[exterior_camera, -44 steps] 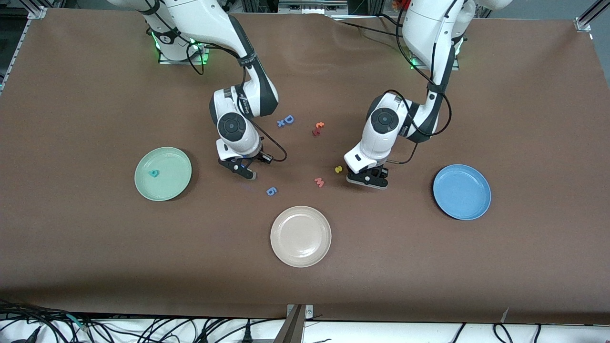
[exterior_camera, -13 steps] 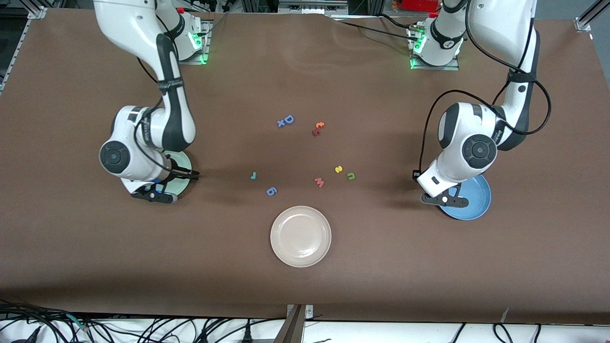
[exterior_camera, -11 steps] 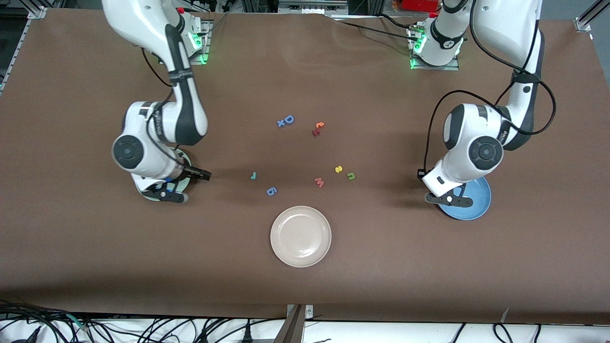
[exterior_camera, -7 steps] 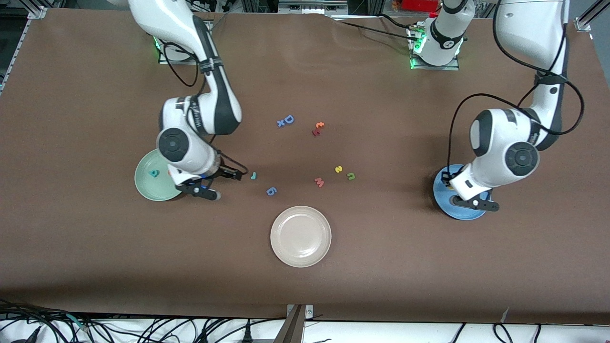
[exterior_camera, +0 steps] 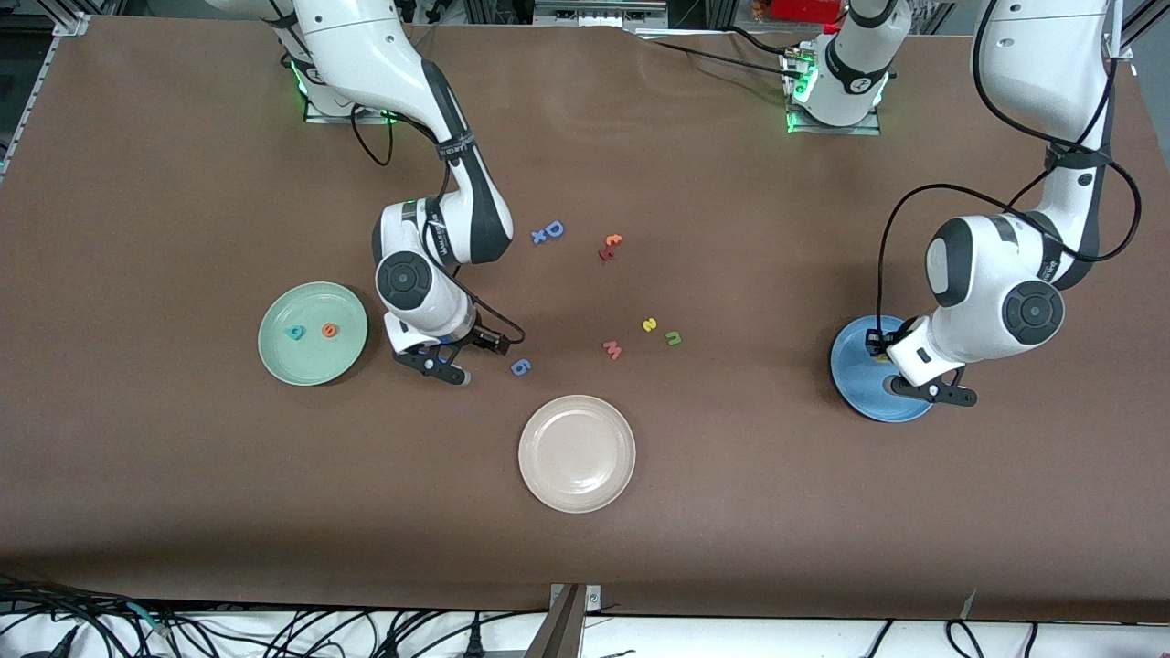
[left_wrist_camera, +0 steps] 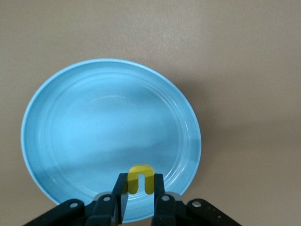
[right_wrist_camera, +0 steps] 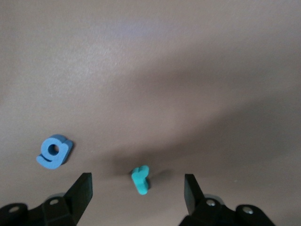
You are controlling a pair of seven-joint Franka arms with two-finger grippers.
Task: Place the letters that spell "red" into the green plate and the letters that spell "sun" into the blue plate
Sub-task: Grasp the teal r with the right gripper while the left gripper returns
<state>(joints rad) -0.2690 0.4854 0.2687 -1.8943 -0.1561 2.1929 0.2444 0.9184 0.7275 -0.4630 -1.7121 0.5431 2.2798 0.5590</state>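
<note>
The green plate holds a teal d and an orange e. My right gripper is open just above the table between that plate and the blue 6 piece. In the right wrist view the small teal r lies on the table between the spread fingers of the right gripper, untouched. My left gripper is shut on the yellow u, over the blue plate near its rim. The yellow s and green n lie mid-table.
A pink w lies beside the yellow s. A blue capital D with a small x, and red and orange letters, lie nearer the bases. A beige-white plate sits nearest the front camera.
My right arm left the green plate, where the orange e now lies, and swung over to the teal r. My left arm carried the yellow u from mid-table to over the blue plate.
</note>
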